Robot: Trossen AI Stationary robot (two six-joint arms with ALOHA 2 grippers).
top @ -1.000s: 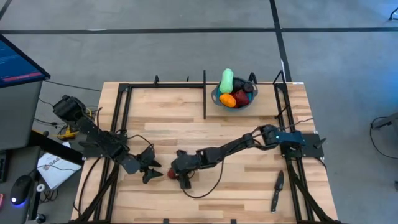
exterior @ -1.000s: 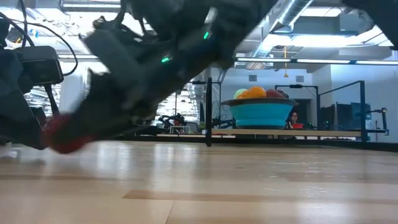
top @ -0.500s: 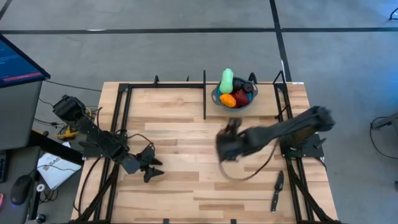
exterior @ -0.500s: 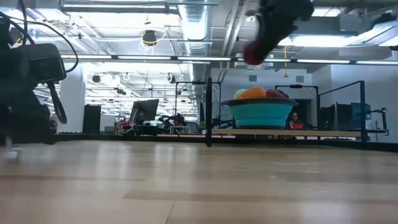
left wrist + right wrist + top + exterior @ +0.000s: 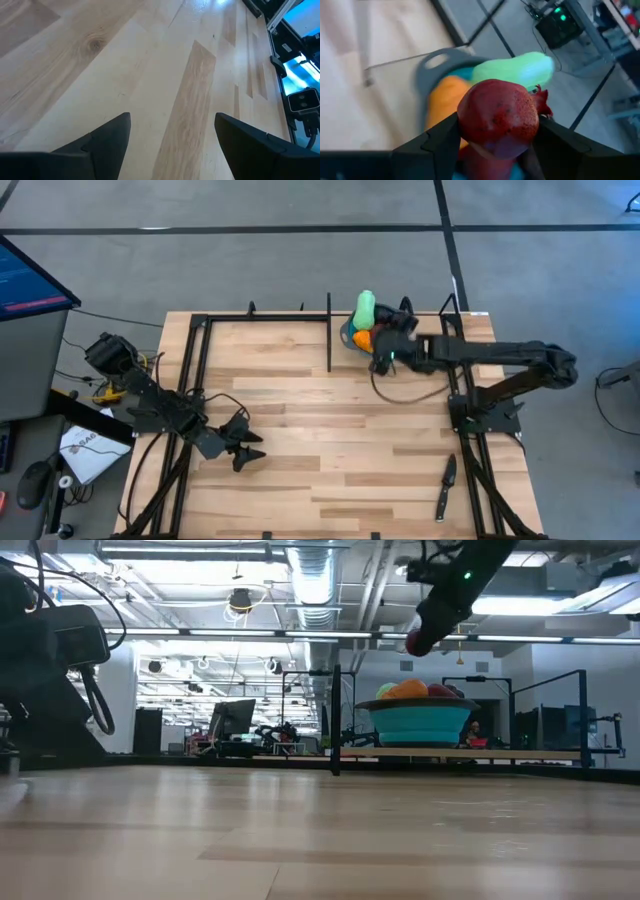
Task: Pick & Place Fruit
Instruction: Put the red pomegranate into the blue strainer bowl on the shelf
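My right gripper (image 5: 384, 348) hangs over the round blue bowl (image 5: 347, 335) at the table's far edge, shut on a maroon-red round fruit (image 5: 497, 117). In the low view that fruit (image 5: 418, 640) shows high above the bowl (image 5: 420, 722). The bowl holds a pale green oblong piece (image 5: 365, 308), an orange one (image 5: 362, 338) and other pieces; the wrist view shows the green (image 5: 515, 70) and the orange (image 5: 445, 105) below the held fruit. My left gripper (image 5: 245, 448) waits open over bare wood near the table's left side (image 5: 172, 135). My right gripper pinches the maroon-red fruit between its two fingers, one on each side of it (image 5: 465, 125). The fingers (image 5: 435, 142) come from the table's right, slanting down. The fruit is lifted clear, above the pieces in the bowl.
A black knife (image 5: 445, 488) lies near the table's near right corner. A black metal frame (image 5: 329, 330) runs along the table's edges, with one bar just left of the bowl. Bare wooden planks (image 5: 330, 430) fill the middle.
My right gripper, shut on the red fruit, has lifted it off the table beside my left gripper and swung up and toward the far right edge; it now stands over the bowl. The fruit is carried clear of the wood.
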